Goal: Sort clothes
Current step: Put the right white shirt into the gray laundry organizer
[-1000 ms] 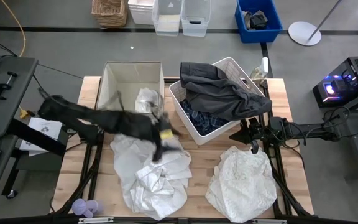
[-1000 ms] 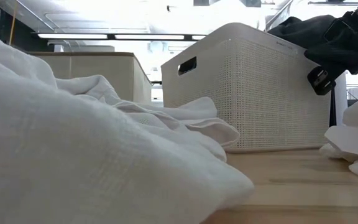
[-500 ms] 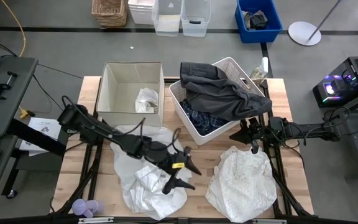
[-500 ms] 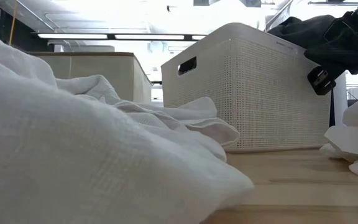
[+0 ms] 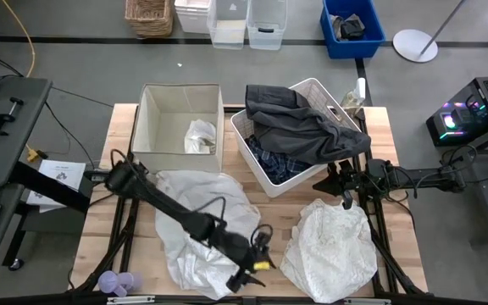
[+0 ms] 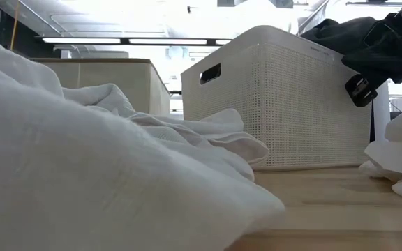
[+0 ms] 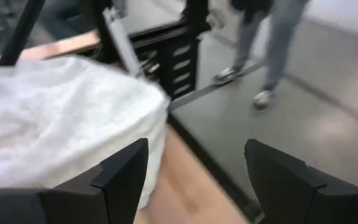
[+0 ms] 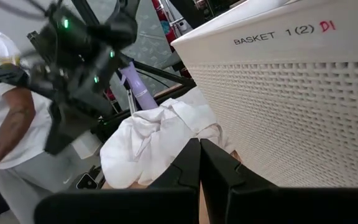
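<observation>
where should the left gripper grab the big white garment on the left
Grip a raised fold near the near edge of the white garment, coming straight down from above. It lies crumpled and spread flat on the table, so the ridges are likely the only pinchable parts. The left gripper hangs open at that edge; the right gripper waits shut by the basket.

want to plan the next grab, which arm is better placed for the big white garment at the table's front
Left. Its open gripper hangs right over the big white garment. The right gripper is shut and parked beside the basket, nearer the other white garment.
</observation>
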You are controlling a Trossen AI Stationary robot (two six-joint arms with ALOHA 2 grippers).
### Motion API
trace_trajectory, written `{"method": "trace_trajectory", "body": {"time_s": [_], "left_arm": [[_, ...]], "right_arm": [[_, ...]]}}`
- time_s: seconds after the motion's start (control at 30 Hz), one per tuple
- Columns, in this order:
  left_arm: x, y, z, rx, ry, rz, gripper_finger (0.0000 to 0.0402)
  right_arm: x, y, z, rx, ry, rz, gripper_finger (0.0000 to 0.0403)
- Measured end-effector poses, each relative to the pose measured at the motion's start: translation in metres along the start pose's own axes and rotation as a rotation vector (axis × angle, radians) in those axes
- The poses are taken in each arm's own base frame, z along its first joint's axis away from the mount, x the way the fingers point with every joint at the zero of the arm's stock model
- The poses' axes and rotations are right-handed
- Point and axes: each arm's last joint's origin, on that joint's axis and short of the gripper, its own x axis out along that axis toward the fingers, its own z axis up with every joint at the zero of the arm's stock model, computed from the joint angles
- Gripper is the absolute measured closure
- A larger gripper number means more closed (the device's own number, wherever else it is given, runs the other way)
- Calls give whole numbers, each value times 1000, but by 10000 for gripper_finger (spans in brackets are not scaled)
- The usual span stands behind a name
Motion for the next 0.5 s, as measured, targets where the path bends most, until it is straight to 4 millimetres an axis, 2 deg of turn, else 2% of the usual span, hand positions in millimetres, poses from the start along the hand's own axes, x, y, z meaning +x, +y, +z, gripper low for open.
{"method": "trace_trajectory", "body": {"time_s": [0.17, 0.33, 0.5], "left_arm": [[31, 5, -29, 22, 89, 159, 145], [52, 26, -56, -12, 154, 265, 145], [64, 52, -77, -41, 174, 273, 145]], "right_arm": [[0, 0, 0, 1, 2, -1, 402], [0, 0, 0, 0, 1, -1, 402], [0, 0, 0, 1, 3, -1, 402]]}}
